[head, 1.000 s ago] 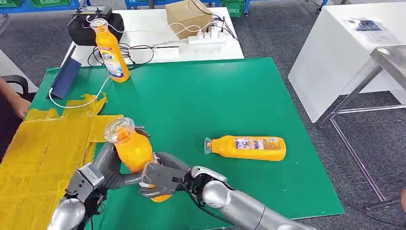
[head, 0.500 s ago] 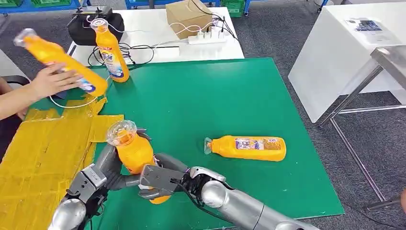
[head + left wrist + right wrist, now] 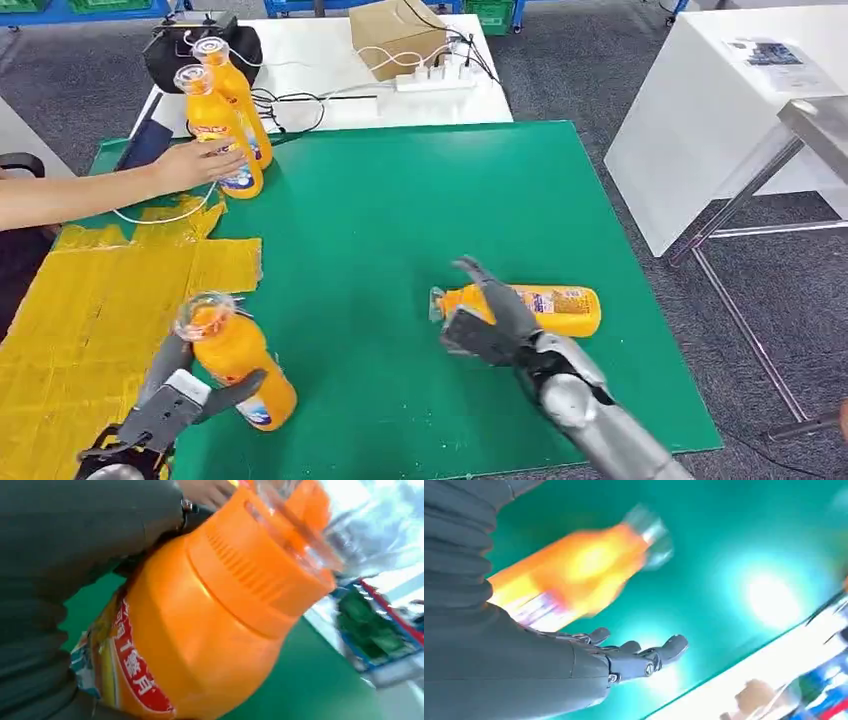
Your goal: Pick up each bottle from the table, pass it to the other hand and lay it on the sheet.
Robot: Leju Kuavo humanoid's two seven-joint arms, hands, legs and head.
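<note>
Nearest, at seven o'clock on the green tabletop [image 3: 400,220], the left hand [image 3: 175,400] grips an orange bottle [image 3: 235,365] beside the yellow sheet [image 3: 90,310]; at five o'clock the right hand [image 3: 490,315] hovers empty, fingers spread, over a lying bottle [image 3: 545,308]; at eleven o'clock a person's hand [image 3: 195,165] touches one of two upright bottles [image 3: 215,130].

Lying bottle [image 3: 530,308] right; two bottles [image 3: 222,120] far left.
</note>
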